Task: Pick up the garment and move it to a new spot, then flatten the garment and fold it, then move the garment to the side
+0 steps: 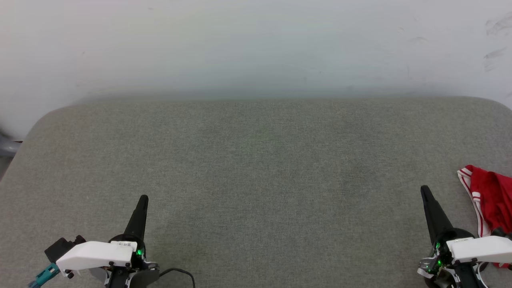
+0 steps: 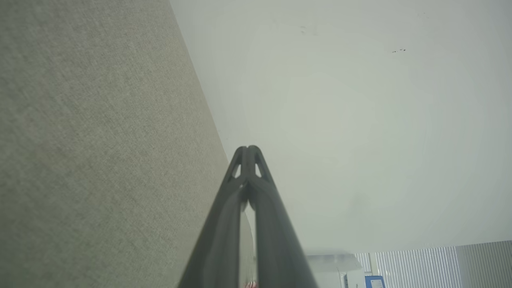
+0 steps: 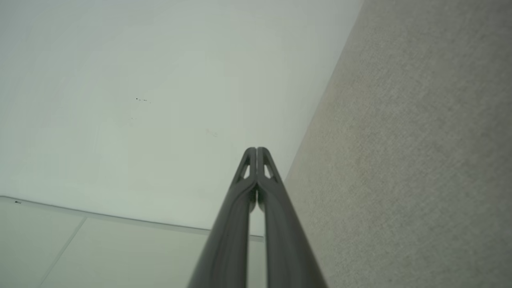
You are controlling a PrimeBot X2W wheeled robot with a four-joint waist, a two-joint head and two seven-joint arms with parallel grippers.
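Red cloth with white-and-red striped trim, the garment [image 1: 489,196], lies bunched at the table's [image 1: 256,160] right edge. It is cut off by the frame and partly hidden behind the white casing [image 1: 480,247] of the right gripper [image 1: 424,189]; any lettering cannot be made out. That gripper points across the table just left of the garment, fingers pressed together and empty. The left gripper [image 1: 143,199], over the table's near left part, is likewise closed and empty. The table's grey fabric meets a pale wall [image 1: 256,40] at its far side.
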